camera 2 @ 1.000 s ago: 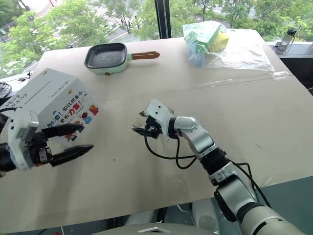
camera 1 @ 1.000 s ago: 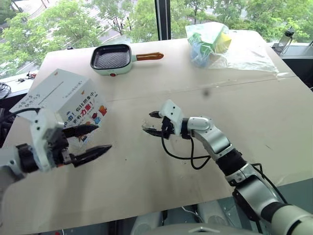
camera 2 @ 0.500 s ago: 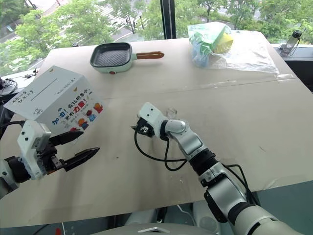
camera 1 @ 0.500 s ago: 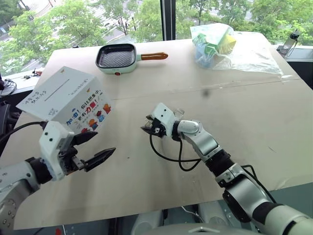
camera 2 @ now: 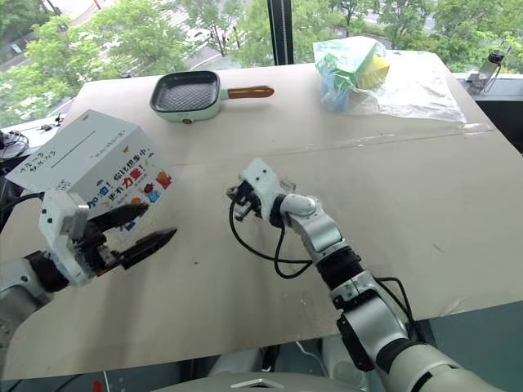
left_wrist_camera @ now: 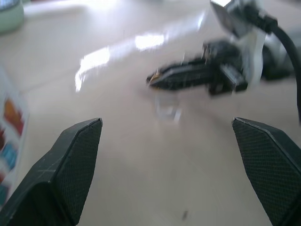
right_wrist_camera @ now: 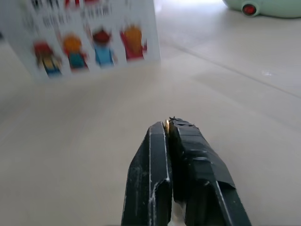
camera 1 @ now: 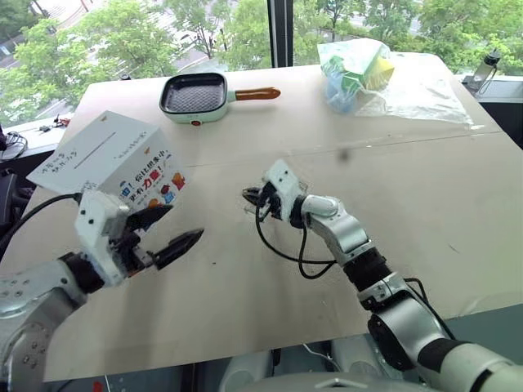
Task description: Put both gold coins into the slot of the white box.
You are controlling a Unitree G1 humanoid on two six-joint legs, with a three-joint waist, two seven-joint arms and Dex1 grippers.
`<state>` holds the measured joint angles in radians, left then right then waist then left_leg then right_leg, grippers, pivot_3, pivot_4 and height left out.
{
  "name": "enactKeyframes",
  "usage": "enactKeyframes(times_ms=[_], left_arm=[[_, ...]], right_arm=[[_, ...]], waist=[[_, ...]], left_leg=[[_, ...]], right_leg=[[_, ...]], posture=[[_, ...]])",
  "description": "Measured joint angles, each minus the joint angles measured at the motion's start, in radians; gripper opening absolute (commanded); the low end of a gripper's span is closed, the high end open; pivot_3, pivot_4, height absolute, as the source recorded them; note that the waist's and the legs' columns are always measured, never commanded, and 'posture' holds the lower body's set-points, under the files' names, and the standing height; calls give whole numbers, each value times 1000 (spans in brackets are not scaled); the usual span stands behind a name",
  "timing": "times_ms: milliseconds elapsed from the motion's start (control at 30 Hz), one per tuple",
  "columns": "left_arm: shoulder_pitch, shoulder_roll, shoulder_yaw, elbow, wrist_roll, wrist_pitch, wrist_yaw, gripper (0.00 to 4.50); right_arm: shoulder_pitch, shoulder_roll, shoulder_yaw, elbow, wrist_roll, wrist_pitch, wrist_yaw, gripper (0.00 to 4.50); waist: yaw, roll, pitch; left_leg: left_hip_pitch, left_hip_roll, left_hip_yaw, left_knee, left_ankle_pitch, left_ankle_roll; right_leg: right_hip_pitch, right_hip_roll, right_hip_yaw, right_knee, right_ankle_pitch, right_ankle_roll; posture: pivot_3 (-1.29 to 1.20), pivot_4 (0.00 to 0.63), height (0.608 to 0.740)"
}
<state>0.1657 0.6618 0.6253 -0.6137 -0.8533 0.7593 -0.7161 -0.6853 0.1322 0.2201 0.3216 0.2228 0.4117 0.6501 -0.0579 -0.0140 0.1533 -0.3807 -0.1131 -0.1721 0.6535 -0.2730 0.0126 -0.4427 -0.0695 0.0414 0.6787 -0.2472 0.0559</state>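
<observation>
A sliver of gold coin [right_wrist_camera: 167,124] shows pinched at the tips of my clenched right gripper [camera 1: 252,195], held over the desk [camera 1: 425,188] mid-way. I judge the carry is in hand; next I must reach the slot [camera 1: 95,150] on the white box [camera 1: 110,163], near my released left gripper [camera 1: 176,230]

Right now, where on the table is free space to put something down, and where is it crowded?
Free: the wide near-right stretch of the table, and the strip between the pan and the plastic bag. Crowded: near left, where the white box, the left gripper and the right gripper stand close.
</observation>
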Motion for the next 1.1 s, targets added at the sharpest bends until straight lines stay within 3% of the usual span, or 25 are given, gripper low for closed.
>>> enactKeyframes(times_ms=[133, 367, 433, 633, 1000, 1100], left_arm=[[-97, -92, -1, 10, -154, 11, 130, 4500], [-224, -294, -95, 21, -372, -26, 359, 4500], [-238, -336, -137, 21, -418, -41, 396, 4253], [-253, -424, -258, 21, -480, -82, 446, 1652], [-268, -427, -313, 54, -505, -148, 447, 1652], [-268, -420, -321, 60, -507, -159, 429, 839]], right_arm=[[0, 2, -126, -129, 236, 197, 8, 15], [-19, 4, -318, -193, 635, 456, -131, 15], [-27, 4, -332, -202, 710, 483, -172, 3], [-29, 4, -336, -242, 881, 510, -244, 0], [-30, 3, -284, -283, 1004, 520, -263, 0], [-30, 3, -282, -285, 1005, 519, -263, 0]], waist=[[6, 0, 0], [11, -1, -1], [8, 0, -1], [10, -1, -1], [13, -1, -1], [13, -1, -1]], left_leg=[[0, 0, 0, 1, 0, 0], [1, 0, 1, 1, 0, 0], [1, 0, 1, 1, 0, 0], [0, 0, 1, 3, 0, 0], [0, 0, 2, 3, 0, 0], [0, 0, 1, 3, 0, 0]], right_leg=[[1, 0, 0, -1, 0, 0], [1, 0, 0, 0, 0, 0], [1, 0, 1, 0, 0, 0], [1, 0, 1, 0, 0, 1], [1, 0, 1, 0, 0, 1], [1, 0, 0, 1, 0, 1]], posture=[[0, 150, 736], [0, 150, 736], [0, 150, 736], [0, 150, 736], [0, 150, 736], [0, 150, 736]])
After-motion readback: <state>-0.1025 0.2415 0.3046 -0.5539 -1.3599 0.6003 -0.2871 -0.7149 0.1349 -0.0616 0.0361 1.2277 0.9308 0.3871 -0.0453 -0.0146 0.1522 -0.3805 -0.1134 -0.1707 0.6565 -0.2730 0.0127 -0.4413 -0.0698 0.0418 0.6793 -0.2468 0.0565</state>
